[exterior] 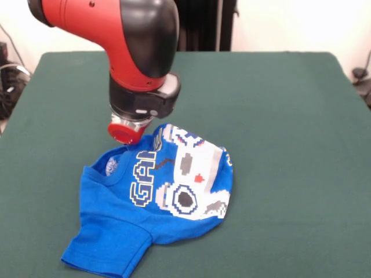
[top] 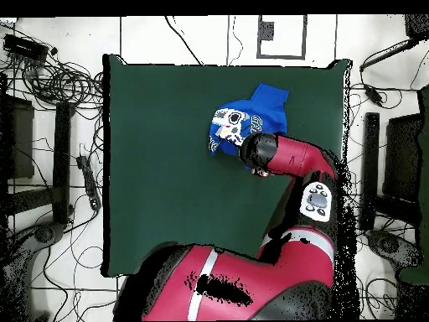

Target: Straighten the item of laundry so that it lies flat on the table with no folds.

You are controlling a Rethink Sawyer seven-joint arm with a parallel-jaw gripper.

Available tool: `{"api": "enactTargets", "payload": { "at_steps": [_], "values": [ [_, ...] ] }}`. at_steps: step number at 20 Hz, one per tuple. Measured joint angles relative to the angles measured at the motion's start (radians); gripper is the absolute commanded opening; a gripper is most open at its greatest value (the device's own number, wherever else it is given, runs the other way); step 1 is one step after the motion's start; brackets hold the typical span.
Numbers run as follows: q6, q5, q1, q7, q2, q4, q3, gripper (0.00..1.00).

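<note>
Over crumpled T-shirt [exterior: 168, 185], end effector [exterior: 128, 131] touching

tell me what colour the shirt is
Bright blue T-shirt, with a white-grey pixel print on the front; front view shows it best.

I am operating in a robotics laboratory: a large green fabric-clad worktop [top: 167, 168] stands on a pale floor, ringed by tangled black cables [top: 50, 75] and black equipment stands [top: 60, 159], with a red-and-black robot arm [top: 289, 159] mounted alongside.

Cables [top: 50, 75]: tangled on the floor beside the table's edge.
Black stands [top: 63, 159]: on the floor near those cables.
</note>
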Motion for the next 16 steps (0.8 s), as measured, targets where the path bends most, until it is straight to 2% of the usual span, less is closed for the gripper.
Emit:
{"api": "enactTargets", "payload": {
  "at_steps": [5, 16],
  "values": [
    [0.04, 0.011, 0.0, 0.0, 0.011, -0.031, -0.002, 0.0],
    [0.041, 0.017, -0.007, 0.0, -0.007, -0.032, -0.007, 0.0]
  ]
}}
